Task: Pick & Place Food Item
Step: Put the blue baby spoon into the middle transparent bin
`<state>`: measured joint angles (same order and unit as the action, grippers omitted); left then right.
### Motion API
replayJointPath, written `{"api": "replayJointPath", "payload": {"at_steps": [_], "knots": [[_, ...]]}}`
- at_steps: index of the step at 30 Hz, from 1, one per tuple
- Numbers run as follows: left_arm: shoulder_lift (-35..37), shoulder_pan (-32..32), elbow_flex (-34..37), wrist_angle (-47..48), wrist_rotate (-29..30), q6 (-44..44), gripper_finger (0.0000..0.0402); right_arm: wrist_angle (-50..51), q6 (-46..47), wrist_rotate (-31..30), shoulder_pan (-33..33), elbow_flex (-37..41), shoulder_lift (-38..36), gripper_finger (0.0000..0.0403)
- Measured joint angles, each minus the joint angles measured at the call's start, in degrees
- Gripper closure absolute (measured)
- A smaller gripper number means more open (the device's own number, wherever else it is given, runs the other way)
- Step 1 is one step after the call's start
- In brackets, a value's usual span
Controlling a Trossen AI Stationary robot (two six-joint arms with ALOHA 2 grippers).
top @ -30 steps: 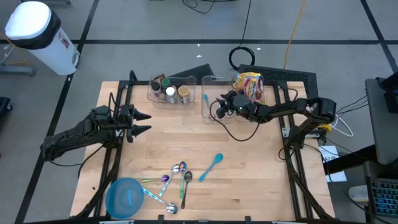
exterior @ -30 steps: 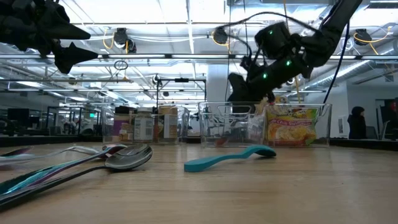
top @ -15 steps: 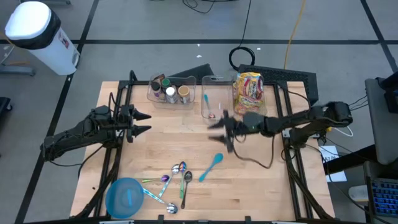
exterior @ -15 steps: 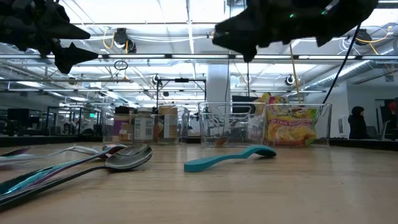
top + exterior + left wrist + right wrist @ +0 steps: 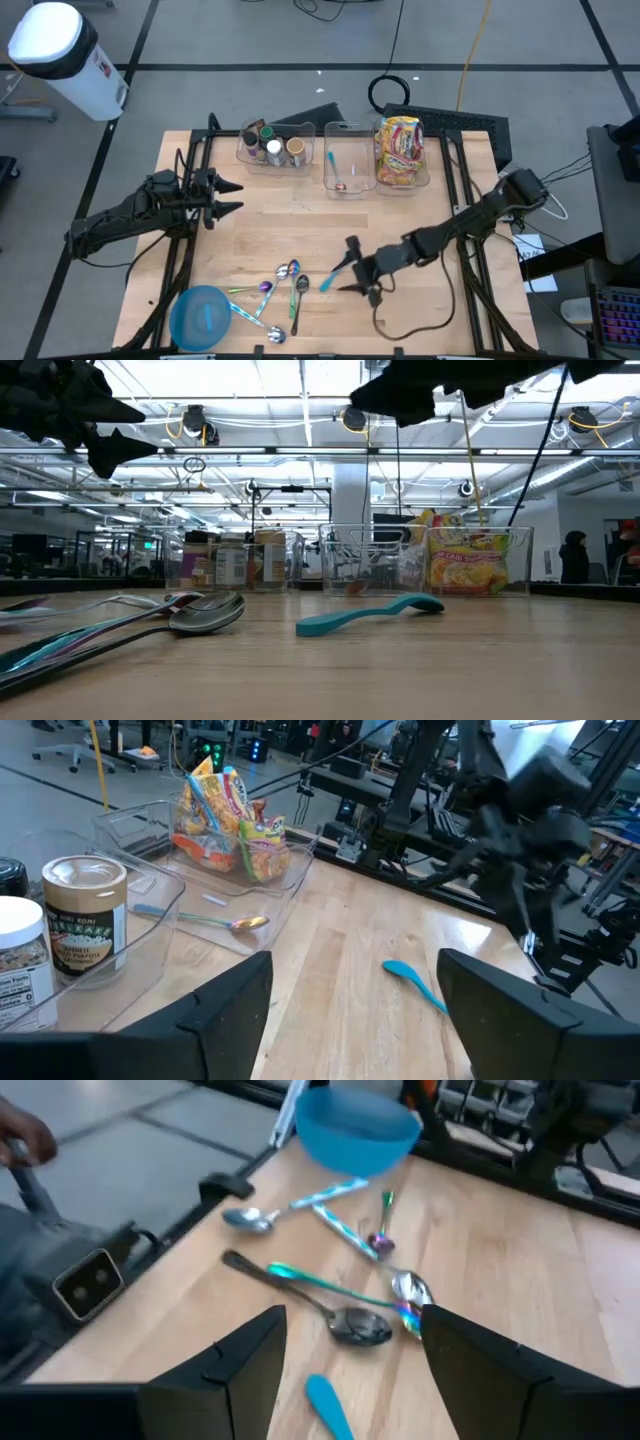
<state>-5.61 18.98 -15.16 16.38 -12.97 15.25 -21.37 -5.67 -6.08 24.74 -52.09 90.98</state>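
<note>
The food item, a yellow and red noodle packet (image 5: 400,150), stands in the right clear bin (image 5: 427,180) at the table's far edge; it also shows in the low view (image 5: 465,565) and the left wrist view (image 5: 225,815). My right gripper (image 5: 346,266) is open and empty, hovering above a teal spoon (image 5: 340,268) near the table's middle; its wrist view (image 5: 352,1320) looks down on that spoon (image 5: 330,1408). My left gripper (image 5: 236,197) is open and empty, held above the table's left side.
A middle bin (image 5: 345,165) holds a spoon, and a left bin (image 5: 270,145) holds jars. Several metal spoons (image 5: 285,285) and a blue bowl (image 5: 203,315) lie near the front edge. Bare wood lies between the bins and the spoons.
My right gripper has gone from beside the noodle packet's bin toward the table's near edge and a little left, ending above the teal spoon. The noodle packet has stayed in its bin.
</note>
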Motion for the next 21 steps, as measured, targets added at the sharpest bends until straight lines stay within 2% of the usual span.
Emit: {"api": "replayJointPath", "payload": {"at_steps": [5, 13, 21], "knots": [[-0.02, -0.01, 0.0, 0.02, 0.0, 0.0, 0.0103, 4.04, -2.85, 0.1, 0.26, -5.2, 6.56, 0.0177], [-0.02, 0.0, -0.02, 0.02, -0.02, 0.0, 0.0112, 11.42, -2.71, -0.16, -3.87, -5.71, 14.11, 0.0187], [-0.02, -0.02, -0.02, 0.02, -0.02, 0.0, 0.0123, 20.8, -0.77, 0.17, -7.11, -5.82, 15.65, 0.0201]]}}
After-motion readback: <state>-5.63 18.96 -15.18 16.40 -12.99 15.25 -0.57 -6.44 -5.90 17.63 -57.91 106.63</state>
